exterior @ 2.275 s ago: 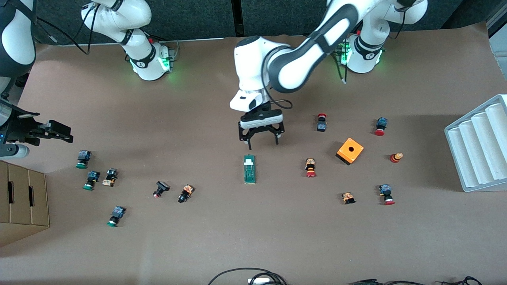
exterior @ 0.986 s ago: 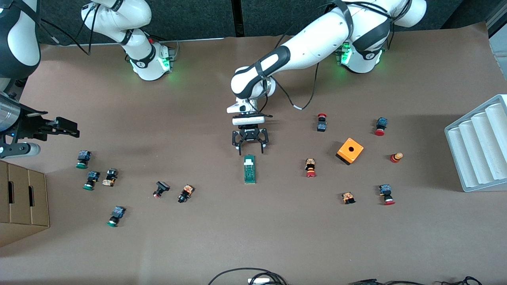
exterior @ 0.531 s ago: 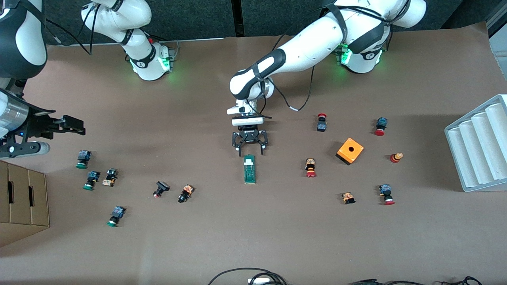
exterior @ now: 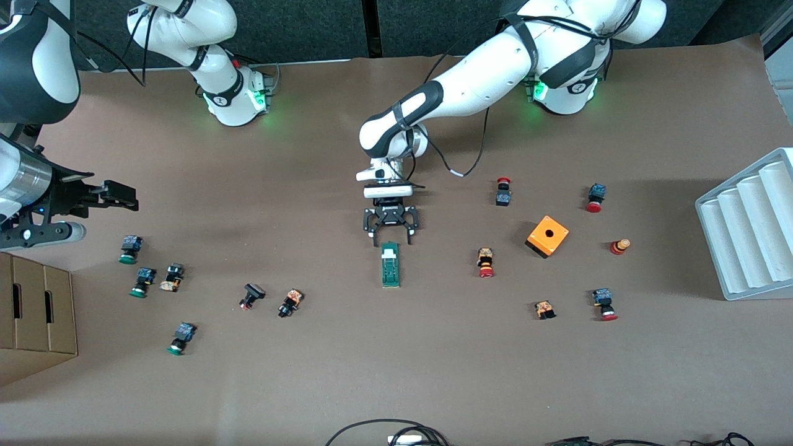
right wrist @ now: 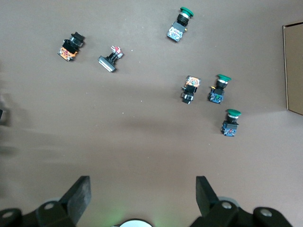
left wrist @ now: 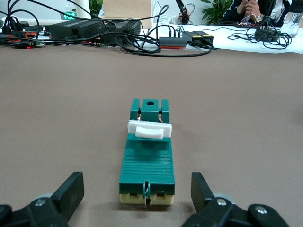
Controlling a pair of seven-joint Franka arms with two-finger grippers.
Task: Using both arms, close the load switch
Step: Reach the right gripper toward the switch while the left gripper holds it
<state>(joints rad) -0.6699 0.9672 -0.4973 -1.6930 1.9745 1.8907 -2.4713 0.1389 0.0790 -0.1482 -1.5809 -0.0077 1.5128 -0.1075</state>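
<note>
Two grippers: both are seen spread wide, and nothing is held by either.
Switch: the load switch (exterior: 389, 264) is laid flat at the centre of the front frame, white tab end toward the bases.
Left gripper: the left gripper (exterior: 391, 232) is held low, just above the switch's tab end in the frame, with the switch lined up between its fingers (left wrist: 208, 196).
Long axis: the switch is run straight on from that gripper, toward the frame's bottom edge.
Right gripper: the right gripper (exterior: 118, 193) is kept at the frame's left edge, well apart, over bare table near green buttons (right wrist: 222, 87).
Nearer arm: the left.
Writing: none can be read.
</note>
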